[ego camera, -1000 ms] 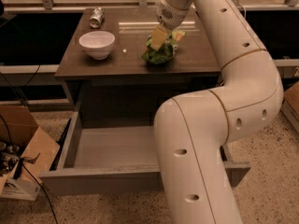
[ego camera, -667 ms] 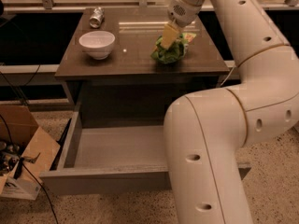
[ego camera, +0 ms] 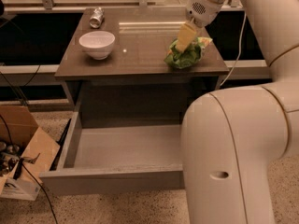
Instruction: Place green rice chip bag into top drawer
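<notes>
The green rice chip bag (ego camera: 186, 56) is at the right front part of the brown table top (ego camera: 135, 45), close to its right edge. My gripper (ego camera: 185, 37) comes down from the upper right and is shut on the top of the bag, its yellowish fingers (ego camera: 187, 31) pressed into the crinkled foil. The bag sits low, at or just above the table surface. The top drawer (ego camera: 126, 146) is pulled out wide below the table, grey and empty. Its flat front panel (ego camera: 112, 181) faces me. My arm hides the drawer's right end.
A white bowl (ego camera: 97, 44) stands on the table's left side. A silver can (ego camera: 96, 17) lies at the back left. An open cardboard box (ego camera: 21, 148) with clutter sits on the floor left of the drawer. My large white arm (ego camera: 233, 148) fills the right foreground.
My gripper has moved to the right with the green bag in it, from the table's middle toward its right edge. The bowl, the can and the drawer have not moved.
</notes>
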Tool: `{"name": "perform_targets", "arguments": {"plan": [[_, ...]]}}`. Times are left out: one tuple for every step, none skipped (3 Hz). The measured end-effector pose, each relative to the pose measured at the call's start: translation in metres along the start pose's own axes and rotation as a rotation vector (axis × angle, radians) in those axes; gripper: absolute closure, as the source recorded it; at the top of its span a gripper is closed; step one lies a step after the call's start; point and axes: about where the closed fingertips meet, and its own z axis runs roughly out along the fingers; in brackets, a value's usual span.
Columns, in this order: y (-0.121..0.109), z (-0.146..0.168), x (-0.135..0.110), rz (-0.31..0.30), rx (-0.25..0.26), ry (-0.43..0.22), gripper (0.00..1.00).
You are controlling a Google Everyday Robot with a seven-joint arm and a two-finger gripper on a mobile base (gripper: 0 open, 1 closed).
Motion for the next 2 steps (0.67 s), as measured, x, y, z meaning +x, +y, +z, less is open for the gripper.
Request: {"name": "perform_targets", "arguments": {"plan": [[0.027,0.01,0.022,-0.011,-0.09,0.035,1.0],[0.068,0.042,0.041,-0.079,-0.203,0.061,1.0]]}}
